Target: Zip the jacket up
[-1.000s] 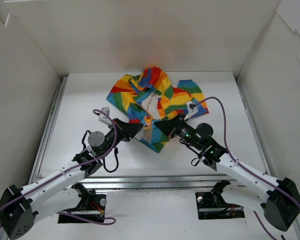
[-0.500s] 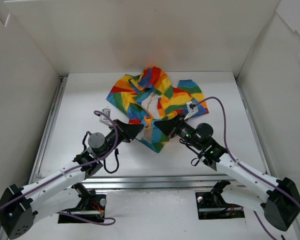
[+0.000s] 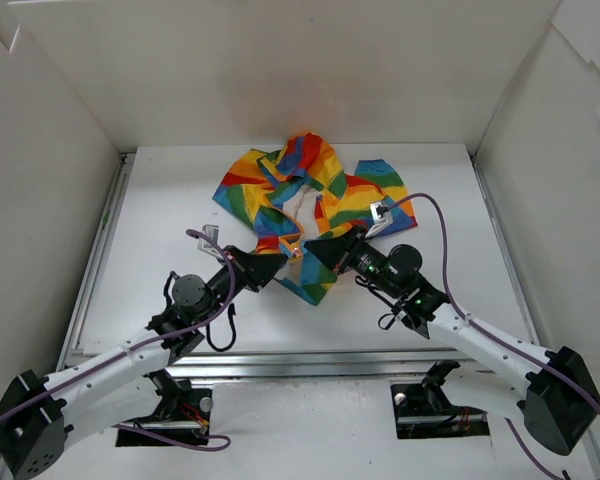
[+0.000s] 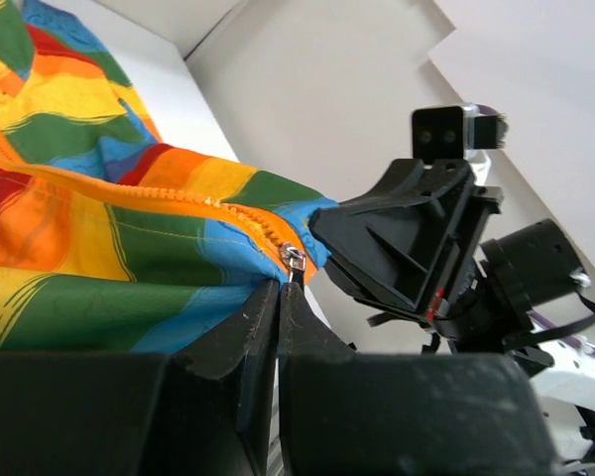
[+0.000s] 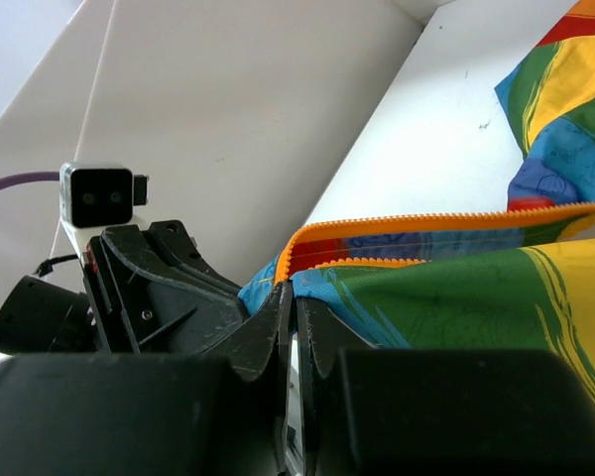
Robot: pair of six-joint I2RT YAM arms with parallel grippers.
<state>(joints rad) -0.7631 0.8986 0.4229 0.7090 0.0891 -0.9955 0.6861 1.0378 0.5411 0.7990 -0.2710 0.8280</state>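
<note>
My left hand (image 4: 277,290) is clamped on the jacket (image 3: 330,195) just under its zipper pull (image 4: 294,260); my right hand (image 5: 288,297) is clamped on the facing edge, fingertips close to the left's.

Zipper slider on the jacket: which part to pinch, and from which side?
Probably the silver pull tab, approached from the jacket hem end: the orange teeth run away from there, leaving the tab exposed just above the shut left claw.

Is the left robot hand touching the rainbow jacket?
Touching. In the left wrist view, the left hand has its closed fingertips pinching the bottom edge of the jacket, right under the silver zipper slider. No gap shows.
</note>
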